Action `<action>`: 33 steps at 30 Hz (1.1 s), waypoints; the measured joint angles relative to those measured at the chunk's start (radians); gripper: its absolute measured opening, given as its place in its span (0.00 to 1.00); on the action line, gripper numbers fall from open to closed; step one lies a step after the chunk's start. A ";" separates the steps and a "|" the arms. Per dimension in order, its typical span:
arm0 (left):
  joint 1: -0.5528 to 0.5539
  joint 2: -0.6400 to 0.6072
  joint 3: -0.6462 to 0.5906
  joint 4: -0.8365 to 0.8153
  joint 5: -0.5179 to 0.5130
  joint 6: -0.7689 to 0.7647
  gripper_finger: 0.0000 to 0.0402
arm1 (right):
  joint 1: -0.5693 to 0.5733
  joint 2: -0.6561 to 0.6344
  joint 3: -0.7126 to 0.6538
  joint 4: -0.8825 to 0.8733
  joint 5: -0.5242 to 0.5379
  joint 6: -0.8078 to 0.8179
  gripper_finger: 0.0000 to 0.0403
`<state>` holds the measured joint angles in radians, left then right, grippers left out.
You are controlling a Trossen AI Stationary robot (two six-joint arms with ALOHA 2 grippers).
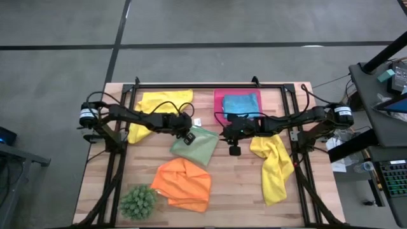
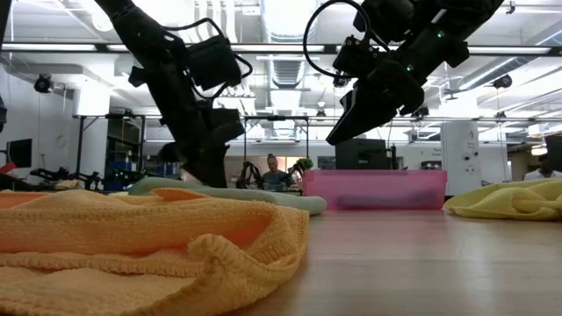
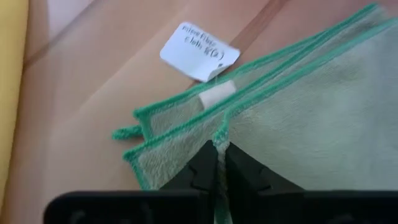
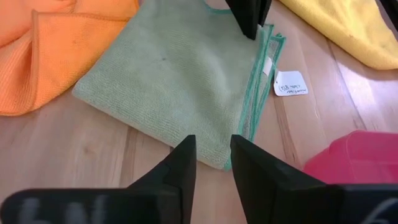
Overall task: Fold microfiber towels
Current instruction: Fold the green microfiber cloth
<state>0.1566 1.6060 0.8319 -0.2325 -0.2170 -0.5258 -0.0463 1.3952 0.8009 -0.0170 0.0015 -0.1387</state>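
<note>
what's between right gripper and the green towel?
Bare wood only. The right wrist view shows the right gripper hanging open above the table, just short of the green towel's near corner.

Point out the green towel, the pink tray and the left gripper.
Green towel (image 4: pixel 180 81): right wrist view, middle of its top face.
Pink tray (image 2: pixel 373 189): low view, near wall.
Left gripper (image 3: pixel 221 165): left wrist view, fingertips pinching the towel's edge.
</note>
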 joint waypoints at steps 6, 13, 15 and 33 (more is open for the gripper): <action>0.000 0.000 0.027 0.017 -0.001 0.088 0.03 | 0.000 0.000 0.000 0.000 0.000 0.000 0.23; 0.006 0.000 0.032 0.052 -0.043 0.166 0.04 | 0.000 0.000 0.000 0.000 0.000 0.000 0.24; 0.013 0.000 0.032 0.053 -0.046 0.167 0.04 | 0.000 0.000 0.000 -0.001 0.000 0.000 0.24; 0.026 0.000 0.029 0.052 -0.114 0.167 0.16 | 0.000 0.000 0.000 -0.001 0.000 0.009 0.24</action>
<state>0.1822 1.6058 0.8612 -0.1806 -0.3310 -0.3592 -0.0463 1.3952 0.8005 -0.0177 0.0017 -0.1300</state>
